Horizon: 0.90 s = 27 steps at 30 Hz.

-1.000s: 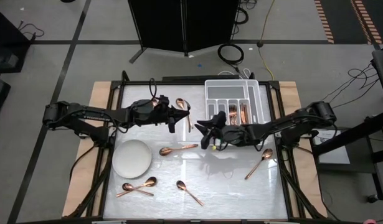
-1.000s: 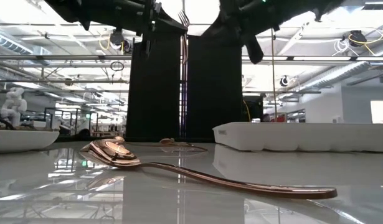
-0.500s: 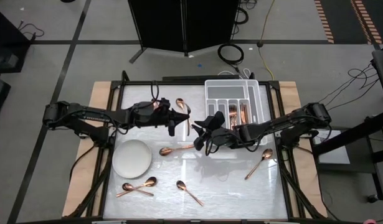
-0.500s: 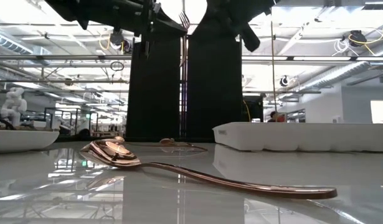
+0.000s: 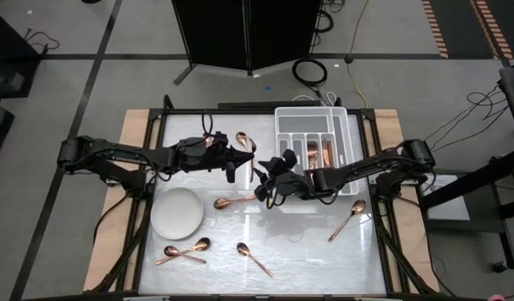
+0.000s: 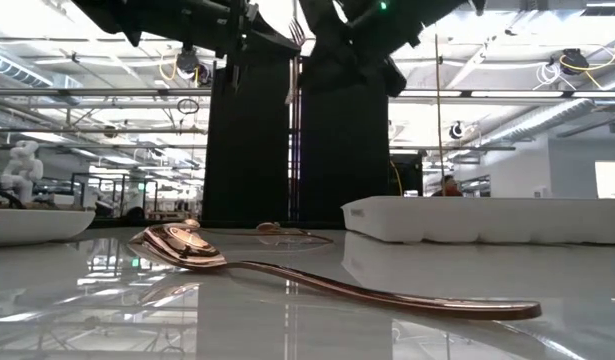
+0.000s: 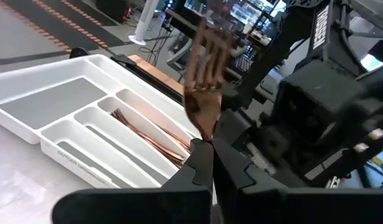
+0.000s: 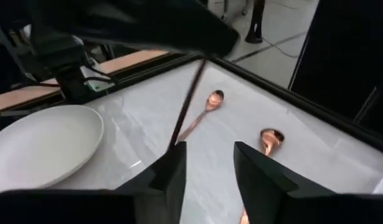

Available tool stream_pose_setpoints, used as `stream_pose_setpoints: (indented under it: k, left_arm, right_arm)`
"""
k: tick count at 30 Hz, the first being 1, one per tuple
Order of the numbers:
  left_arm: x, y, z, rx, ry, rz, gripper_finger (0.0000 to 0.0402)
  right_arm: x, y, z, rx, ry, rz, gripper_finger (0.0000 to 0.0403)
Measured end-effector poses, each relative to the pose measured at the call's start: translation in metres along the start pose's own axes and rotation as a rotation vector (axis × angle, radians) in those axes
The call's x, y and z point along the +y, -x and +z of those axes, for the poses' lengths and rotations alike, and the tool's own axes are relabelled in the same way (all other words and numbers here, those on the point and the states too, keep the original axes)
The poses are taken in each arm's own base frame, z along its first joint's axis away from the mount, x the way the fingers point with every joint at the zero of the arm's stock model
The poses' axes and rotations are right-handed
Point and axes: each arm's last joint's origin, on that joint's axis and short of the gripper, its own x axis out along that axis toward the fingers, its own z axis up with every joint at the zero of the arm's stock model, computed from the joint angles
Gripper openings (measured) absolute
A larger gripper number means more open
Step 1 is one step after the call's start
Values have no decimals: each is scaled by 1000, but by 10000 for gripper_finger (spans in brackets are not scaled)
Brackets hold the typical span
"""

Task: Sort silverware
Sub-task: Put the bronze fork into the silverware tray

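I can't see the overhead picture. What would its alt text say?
Two dark robot arms meet mid-table: the left gripper holds a copper fork up, and the open right gripper is close beside it. Around them lie loose copper spoons, a white plate and a white tray holding some cutlery.

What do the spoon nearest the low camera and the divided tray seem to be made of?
The copper-coloured spoon looks like polished metal: its bowl mirrors the room lights. The white compartmented tray is probably moulded plastic, matte and uniformly white with rounded dividers.
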Motion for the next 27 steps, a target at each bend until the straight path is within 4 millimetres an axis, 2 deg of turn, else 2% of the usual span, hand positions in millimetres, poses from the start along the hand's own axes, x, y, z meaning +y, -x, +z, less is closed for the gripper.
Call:
stream_pose_setpoints:
  k: [5, 10, 18, 27]
  left_arm:
    - [1, 0, 0, -7, -15, 23, 0]
    - [1, 0, 0, -6, -15, 25, 0]
    - [-3, -1, -4, 0, -19, 27, 0]
    - [-2, -6, -8, -10, -22, 43, 0]
  right_arm:
    - [9, 4, 8, 3, 34, 67, 164]
    - [8, 4, 7, 12, 43, 66, 185]
    - [7, 3, 10, -2, -15, 65, 182]
    - [5, -12, 6, -25, -105, 39, 181]
